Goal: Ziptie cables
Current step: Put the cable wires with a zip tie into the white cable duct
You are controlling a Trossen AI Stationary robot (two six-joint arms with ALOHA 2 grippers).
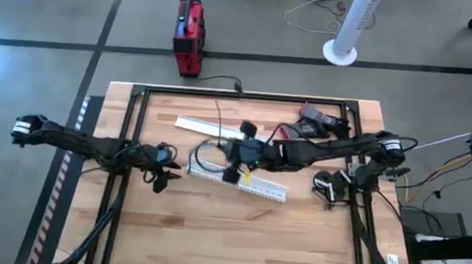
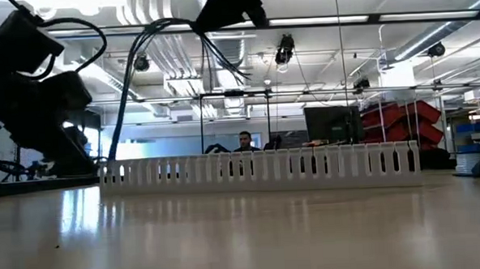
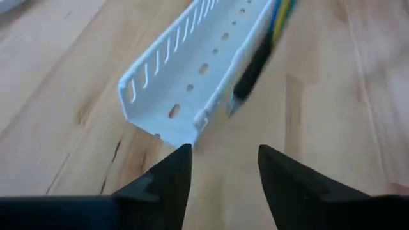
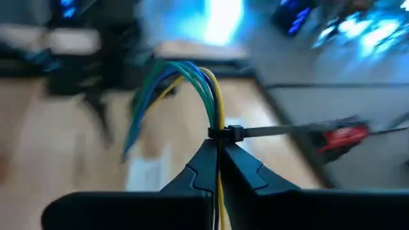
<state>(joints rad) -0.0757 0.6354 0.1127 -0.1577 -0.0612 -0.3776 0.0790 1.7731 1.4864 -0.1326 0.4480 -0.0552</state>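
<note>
The cables, a bundle of thin green, blue and yellow wires, arch up from my right gripper, which is shut on them above the table's middle. A black ziptie rings the bundle just past the fingertips, its tail sticking out sideways. In the low view the cables curve down behind the left end of the white slotted channel. My left gripper is open and low over the wood, just short of the channel's end, touching nothing. My right gripper pinches the cable bundle between its two fingertips, right beside the ziptie's head. The wires run on between the fingers toward the wrist. Past the fingertips the bundle arches away and hangs slack, held above the channel.
A second white strip lies at the far side of the table, and black gear sits far right. Black frame rails border the wooden top. A red box and a white stand base are on the floor beyond.
</note>
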